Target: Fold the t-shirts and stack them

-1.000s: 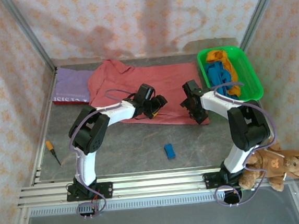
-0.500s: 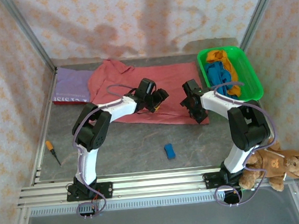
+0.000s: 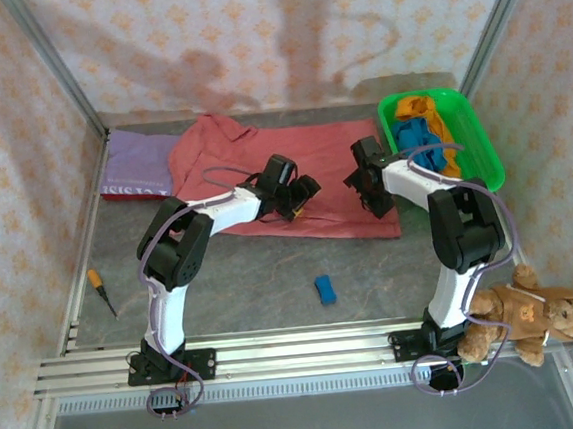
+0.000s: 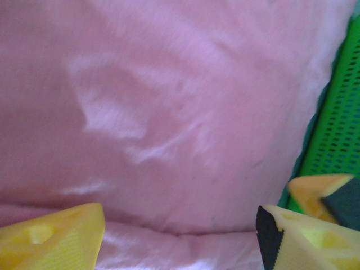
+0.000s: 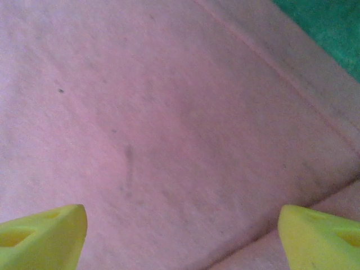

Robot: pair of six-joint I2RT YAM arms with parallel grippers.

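We've got the left gripper point(image 3: 300, 195) and right gripper point(image 3: 365, 190) over the salmon-pink t-shirt point(image 3: 311, 147), jaws spread wide, nothing gripped. Bare table point(image 3: 262, 277) flanks its near hem; the left wrist view catches the green basket point(image 4: 337, 124).

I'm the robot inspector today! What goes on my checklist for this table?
Surface: grey table, no spills seen.
Job's things: salmon-pink t-shirt spread flat at the back; lilac t-shirt folded to its left, dark red cloth showing under it; blue t-shirt and orange t-shirt bunched in the green basket.
Clutter: blue block, screwdriver, teddy bear by the right arm's base.
Grippers: left gripper and right gripper both open over the salmon-pink t-shirt.
Cables: purple cables loop along both arms.
Surroundings: patterned walls, metal frame.
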